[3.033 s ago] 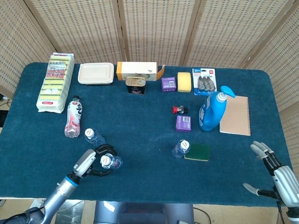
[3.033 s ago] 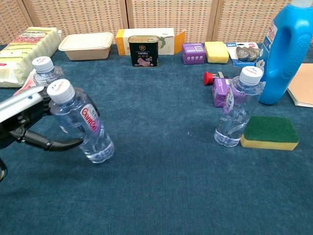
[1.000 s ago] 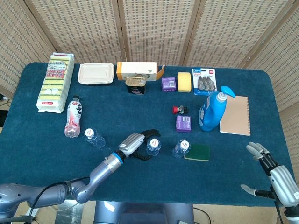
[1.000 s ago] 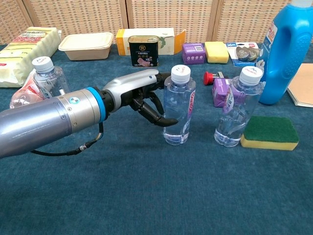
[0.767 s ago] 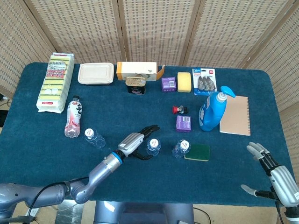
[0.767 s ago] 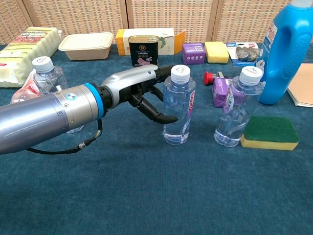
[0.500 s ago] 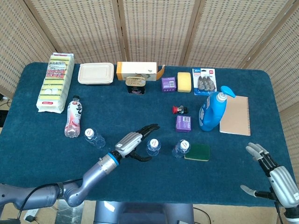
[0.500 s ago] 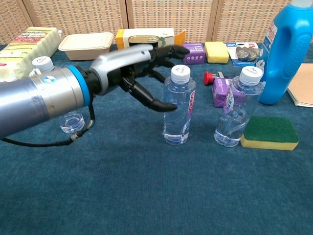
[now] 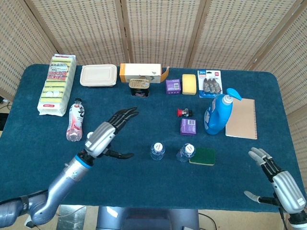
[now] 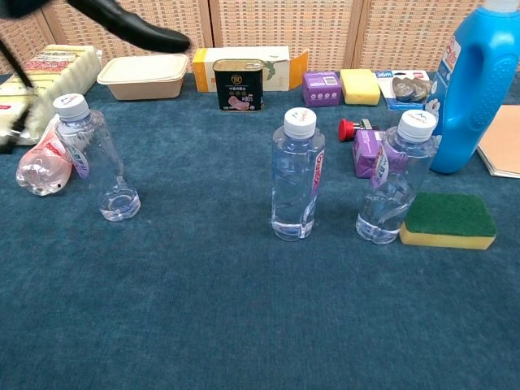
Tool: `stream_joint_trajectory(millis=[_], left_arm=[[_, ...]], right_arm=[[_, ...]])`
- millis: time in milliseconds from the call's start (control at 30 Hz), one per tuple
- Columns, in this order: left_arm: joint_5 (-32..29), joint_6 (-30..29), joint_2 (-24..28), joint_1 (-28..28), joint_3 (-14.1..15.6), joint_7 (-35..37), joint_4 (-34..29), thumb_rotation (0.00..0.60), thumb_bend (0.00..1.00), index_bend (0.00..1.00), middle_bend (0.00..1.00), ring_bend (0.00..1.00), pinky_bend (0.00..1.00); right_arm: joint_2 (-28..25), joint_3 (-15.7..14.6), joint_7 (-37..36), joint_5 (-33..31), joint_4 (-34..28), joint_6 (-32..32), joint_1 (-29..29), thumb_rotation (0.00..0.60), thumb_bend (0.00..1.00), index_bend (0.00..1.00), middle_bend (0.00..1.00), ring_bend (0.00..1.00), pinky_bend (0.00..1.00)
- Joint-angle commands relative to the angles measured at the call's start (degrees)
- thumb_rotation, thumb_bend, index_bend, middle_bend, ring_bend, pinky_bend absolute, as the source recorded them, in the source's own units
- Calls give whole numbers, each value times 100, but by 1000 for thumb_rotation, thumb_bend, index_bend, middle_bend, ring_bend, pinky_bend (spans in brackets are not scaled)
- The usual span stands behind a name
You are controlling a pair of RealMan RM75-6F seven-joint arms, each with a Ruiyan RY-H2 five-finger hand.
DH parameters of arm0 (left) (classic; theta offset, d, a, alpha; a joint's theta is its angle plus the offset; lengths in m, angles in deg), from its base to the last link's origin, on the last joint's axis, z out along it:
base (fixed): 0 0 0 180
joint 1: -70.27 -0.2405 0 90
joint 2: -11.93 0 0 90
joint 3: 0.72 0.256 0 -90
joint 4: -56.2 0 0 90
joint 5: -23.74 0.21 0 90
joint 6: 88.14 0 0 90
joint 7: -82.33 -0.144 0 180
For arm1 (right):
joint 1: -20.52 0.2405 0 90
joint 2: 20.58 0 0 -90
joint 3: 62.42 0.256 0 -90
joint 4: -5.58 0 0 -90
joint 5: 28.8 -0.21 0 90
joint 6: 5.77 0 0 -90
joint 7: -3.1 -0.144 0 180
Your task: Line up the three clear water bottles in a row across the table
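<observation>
Three clear water bottles with white caps stand upright on the blue table. The left bottle (image 10: 97, 158) shows in the chest view; in the head view my left hand covers it. The middle bottle (image 9: 157, 150) (image 10: 296, 175) and the right bottle (image 9: 186, 152) (image 10: 398, 179) stand close together. My left hand (image 9: 108, 134) hovers open, fingers spread, left of the middle bottle and holding nothing; only a dark finger of this left hand (image 10: 134, 28) crosses the chest view's top left. My right hand (image 9: 274, 181) stays open at the table's front right corner.
A pink drink bottle (image 9: 76, 120) lies beside the left bottle. A green sponge (image 9: 203, 155) touches the right bottle. Behind it are a purple box (image 9: 188, 126), a blue detergent bottle (image 9: 218, 114) and a notebook (image 9: 241, 118). Boxes, a can and sponges line the far edge.
My left hand let go of the middle bottle, opened, rose and drew back to the left. The bottle stays upright beside the right one. My right hand barely moved.
</observation>
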Motion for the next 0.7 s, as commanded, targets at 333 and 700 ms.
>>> stream_joint_trajectory(millis=[333,700], left_arm=[[521,-1093,1186,-1191,564,1823,742,600,48,0,0,0,0],[808,-1165,216,-1444,1129,4040,2732,600,49,0,0,0,0]], right_arm=[[12,-27,107,52,-52,-31,10,600,28,60,49,49,282],[34,-49,251,100,-116,-92,31,600,28,60,49,49,282]])
